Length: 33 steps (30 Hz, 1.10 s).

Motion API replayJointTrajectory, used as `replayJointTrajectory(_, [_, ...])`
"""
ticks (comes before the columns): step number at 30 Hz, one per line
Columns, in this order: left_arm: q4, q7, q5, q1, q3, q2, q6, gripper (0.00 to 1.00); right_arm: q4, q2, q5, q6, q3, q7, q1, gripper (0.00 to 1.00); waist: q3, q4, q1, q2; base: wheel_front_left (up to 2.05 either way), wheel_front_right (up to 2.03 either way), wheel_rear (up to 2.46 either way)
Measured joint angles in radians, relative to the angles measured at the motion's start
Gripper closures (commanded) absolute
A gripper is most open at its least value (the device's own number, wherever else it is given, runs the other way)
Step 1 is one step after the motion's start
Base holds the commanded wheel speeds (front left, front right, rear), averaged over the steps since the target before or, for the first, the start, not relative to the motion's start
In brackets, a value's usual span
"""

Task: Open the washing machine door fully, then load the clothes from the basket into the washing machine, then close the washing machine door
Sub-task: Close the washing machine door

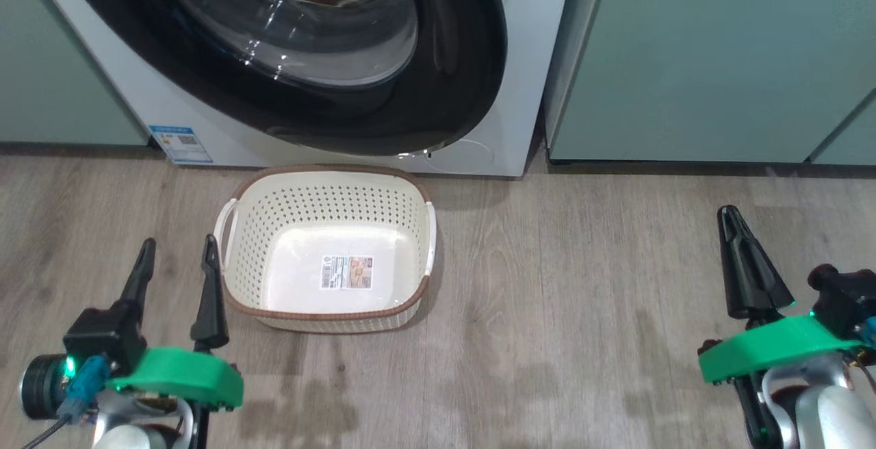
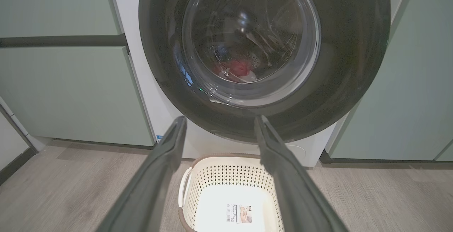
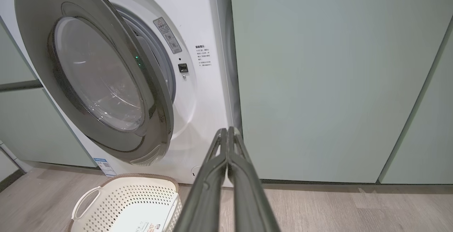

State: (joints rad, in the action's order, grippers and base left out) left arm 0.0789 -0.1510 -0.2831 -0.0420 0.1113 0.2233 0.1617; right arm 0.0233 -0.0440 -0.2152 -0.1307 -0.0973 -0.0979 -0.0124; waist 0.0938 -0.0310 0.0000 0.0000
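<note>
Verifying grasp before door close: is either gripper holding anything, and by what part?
Nothing is held. The left gripper stands open and empty beside the basket; the right gripper is shut with nothing between its fingers.

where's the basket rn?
Head view, left of centre: the basket stands on the floor just before the washing machine, below its door, beside the left gripper.

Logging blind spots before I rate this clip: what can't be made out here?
Clothes: left wrist view, a red blur behind the glass of the washing machine door; count unclear.
Washing machine inside: right wrist view, hidden behind the ajar door.
Its upper part: head view, cut by the top edge.
Basket label: head view, print too small.
</note>
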Motion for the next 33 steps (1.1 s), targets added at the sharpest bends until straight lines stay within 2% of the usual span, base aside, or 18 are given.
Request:
replayJointTrajectory(5, [0.002, 0.000, -0.004, 0.017, 0.011, -0.002, 0.000, 0.00, -0.018, 0.000, 0.005, 0.000, 0.010, 0.011, 0.050, 1.00, 0.023, 0.023, 0.0000, 0.0000, 0.00, 0.00, 0.00])
replayJointTrajectory(12, [-0.007, -0.019, -0.009, 0.097, 0.023, -0.025, 0.000, 0.00, -0.099, -0.002, 0.046, 0.000, 0.084, 0.029, 0.247, 1.00, 0.062, 0.077, 0.0000, 0.0000, 0.00, 0.00, 0.00])
replayJointTrajectory(23, [-0.072, -0.071, -0.035, 0.189, 0.029, -0.064, -0.001, 0.00, -0.323, -0.035, 0.066, 0.000, 0.204, 0.036, 0.593, 1.00, 0.140, 0.218, 0.0001, 0.0000, 0.00, 0.00, 0.00])
replayJointTrajectory(33, [-0.102, -0.093, -0.035, 0.228, 0.025, -0.089, -0.018, 0.00, -0.507, -0.055, 0.064, 0.000, 0.219, 0.012, 0.764, 1.00, 0.185, 0.274, 0.0002, 0.0000, 0.00, 0.00, 0.00])
